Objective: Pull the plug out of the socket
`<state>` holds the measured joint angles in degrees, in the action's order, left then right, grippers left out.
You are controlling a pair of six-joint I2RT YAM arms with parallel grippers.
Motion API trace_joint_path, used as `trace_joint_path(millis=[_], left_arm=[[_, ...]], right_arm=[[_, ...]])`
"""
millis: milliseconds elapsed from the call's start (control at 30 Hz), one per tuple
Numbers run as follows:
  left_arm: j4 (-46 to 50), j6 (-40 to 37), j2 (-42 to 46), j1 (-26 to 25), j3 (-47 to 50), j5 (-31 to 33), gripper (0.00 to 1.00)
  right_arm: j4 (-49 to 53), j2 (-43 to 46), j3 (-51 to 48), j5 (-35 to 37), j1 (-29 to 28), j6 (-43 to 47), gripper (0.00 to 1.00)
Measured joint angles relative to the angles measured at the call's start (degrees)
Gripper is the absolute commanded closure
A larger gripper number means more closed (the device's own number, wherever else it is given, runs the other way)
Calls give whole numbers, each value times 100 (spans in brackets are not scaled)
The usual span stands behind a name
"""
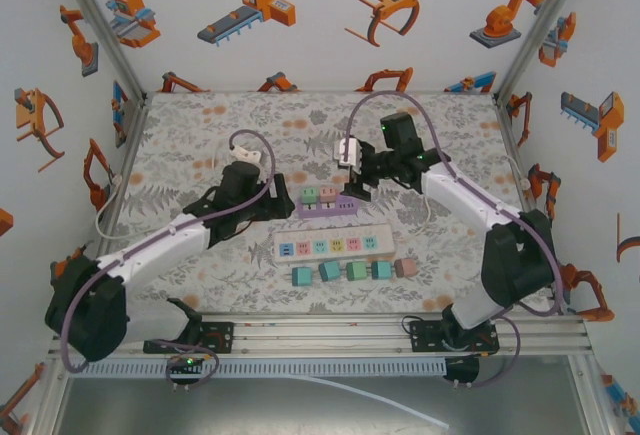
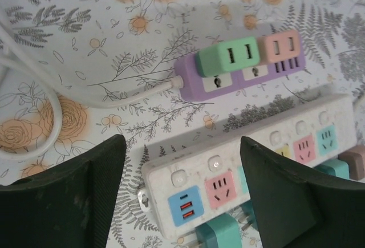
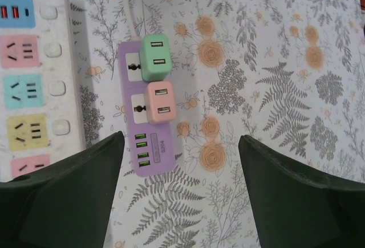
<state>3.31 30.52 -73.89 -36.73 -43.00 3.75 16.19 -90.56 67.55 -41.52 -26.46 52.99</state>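
Nothing is pulled yet: the green plug (image 3: 155,57) and pink plug (image 3: 160,102) both sit seated in the purple socket strip (image 3: 164,148) on the bench (image 3: 274,43). The right tool (image 3: 179,139) hovers over the strip's end, jaws apart and empty; the left tool (image 2: 182,139) (also spread, holding nothing) hangs just left of the purple strip. Gripping and pulling remain.

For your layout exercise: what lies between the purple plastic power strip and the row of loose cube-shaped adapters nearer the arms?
The long white plastic power strip lies between the purple strip and the cubes, in the top view.
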Motion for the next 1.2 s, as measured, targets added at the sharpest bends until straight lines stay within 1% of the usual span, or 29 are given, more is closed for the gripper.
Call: trace_joint_path(millis=[100, 300, 433, 633, 867, 1100, 1200], left_arm=[[-31, 52, -466, 15, -118, -13, 34], [-133, 33, -1233, 13, -511, -94, 36], [-225, 35, -1587, 13, -632, -116, 38], [-341, 74, -2013, 15, -737, -142, 39], [-503, 129, -2131, 13, -791, -140, 41], [-501, 201, -2133, 0, -791, -109, 41], [-501, 214, -2133, -28, -791, -59, 41]], right_arm=[[92, -326, 120, 9, -136, 302, 32], [103, -907, 208, 111, -332, 538, 37], [15, -1150, 219, 199, -428, 533, 42], [-380, -1355, 238, 214, -450, 328, 48], [-684, -1513, 238, 214, -507, 144, 55], [-621, -1716, 317, 214, -514, 96, 58], [-487, -1821, 426, 212, -516, 116, 62]])
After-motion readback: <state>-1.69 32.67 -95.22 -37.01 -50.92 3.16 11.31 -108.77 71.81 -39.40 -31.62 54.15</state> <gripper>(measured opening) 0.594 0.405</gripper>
